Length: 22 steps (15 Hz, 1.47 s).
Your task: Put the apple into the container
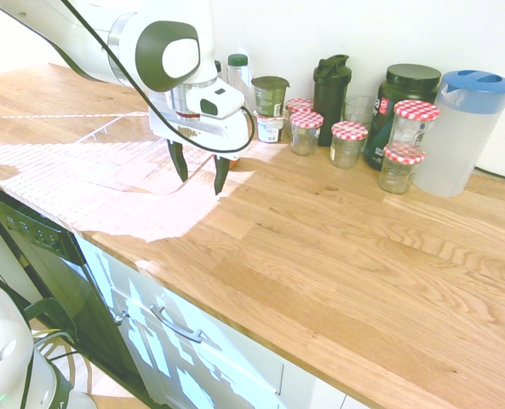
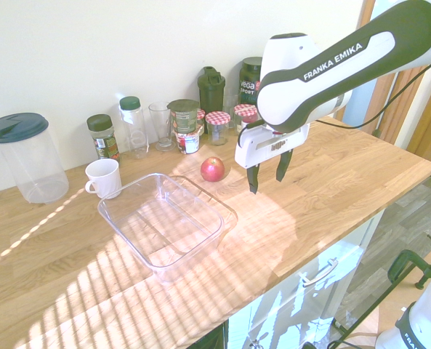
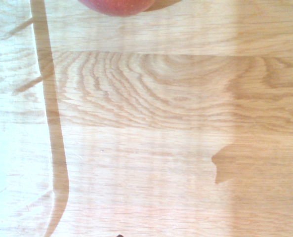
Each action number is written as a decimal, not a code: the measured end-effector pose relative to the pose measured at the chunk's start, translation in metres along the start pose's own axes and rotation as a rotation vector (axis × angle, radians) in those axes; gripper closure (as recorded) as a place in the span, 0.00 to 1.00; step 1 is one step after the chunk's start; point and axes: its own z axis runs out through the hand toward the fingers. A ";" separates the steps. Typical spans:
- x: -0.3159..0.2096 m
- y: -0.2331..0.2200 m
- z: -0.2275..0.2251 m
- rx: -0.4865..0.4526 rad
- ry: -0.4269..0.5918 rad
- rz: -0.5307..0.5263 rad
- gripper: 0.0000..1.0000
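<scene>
The small red apple [image 2: 212,169] rests on the wooden counter, just past the far right corner of the clear rectangular container [image 2: 200,195], which has nothing in it. My gripper [image 2: 267,178] hangs open a little above the counter, to the right of the apple and apart from it, with nothing between its fingers. In the first exterior view the gripper [image 1: 201,181] points down over sunlit wood; the apple is hidden there and glare washes out the container. The wrist view catches only the apple's edge [image 3: 117,5] and the container's rim [image 3: 51,123].
Red-checked-lid jars [image 1: 349,141], a black shaker [image 1: 331,85], a dark tub and spice jars line the back wall. A blue-lidded pitcher [image 2: 26,156] and a white mug [image 2: 105,178] stand left of the container. The counter's front edge [image 2: 324,233] runs well in front of the gripper.
</scene>
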 end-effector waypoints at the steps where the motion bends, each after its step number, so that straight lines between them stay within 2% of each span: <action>1: 0.000 0.000 0.001 -0.001 -0.001 0.000 0.00; 5: 0.002 -0.024 -0.008 0.019 0.030 -0.021 0.00; 8: 0.020 -0.075 -0.019 0.040 0.059 -0.049 0.00; 14: 0.084 -0.159 0.000 0.020 0.067 -0.092 0.00; 19: 0.082 -0.169 0.014 -0.055 0.022 -0.106 0.00; 20: 0.081 -0.168 0.015 -0.066 0.018 -0.107 1.00; 22: 0.080 -0.167 0.022 -0.077 0.010 -0.113 1.00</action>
